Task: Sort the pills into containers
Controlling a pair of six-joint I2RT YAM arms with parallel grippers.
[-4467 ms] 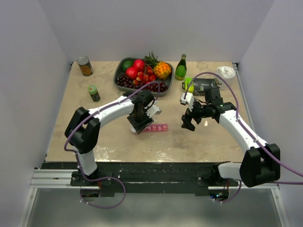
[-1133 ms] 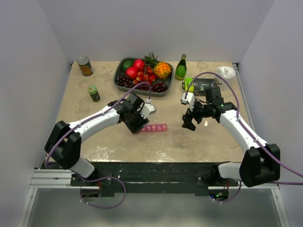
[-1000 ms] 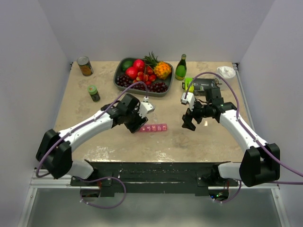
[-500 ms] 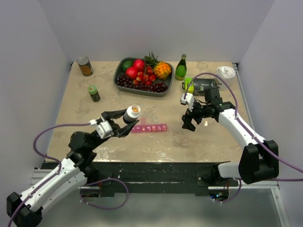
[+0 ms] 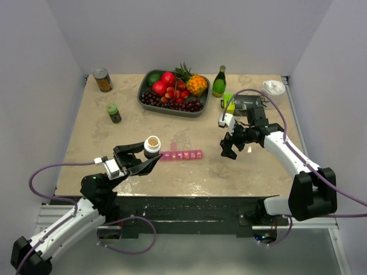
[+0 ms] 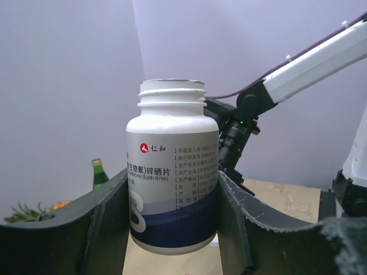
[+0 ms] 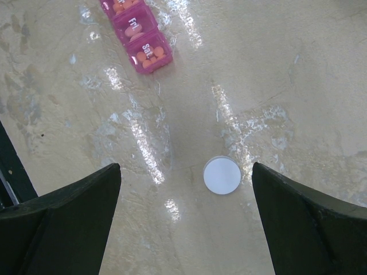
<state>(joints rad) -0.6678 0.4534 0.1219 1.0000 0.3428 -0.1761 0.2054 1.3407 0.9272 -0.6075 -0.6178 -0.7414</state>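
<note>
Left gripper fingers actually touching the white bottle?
Touching. Left wrist view: left gripper fingers pressed flush against both sides of the white bottle.

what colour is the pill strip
The strip is translucent pink; the right wrist view shows it best.

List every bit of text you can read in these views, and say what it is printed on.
"仁和", beside a red logo, on the white bottle.
"锌硒片", in large characters on the same bottle; the bracketed fine print beside it is too small to read.
"Fri" on one compartment of the pink pill organiser.
"Sat" on its end compartment.
Labels on the can, green bottle and small jar: too small to read.
</note>
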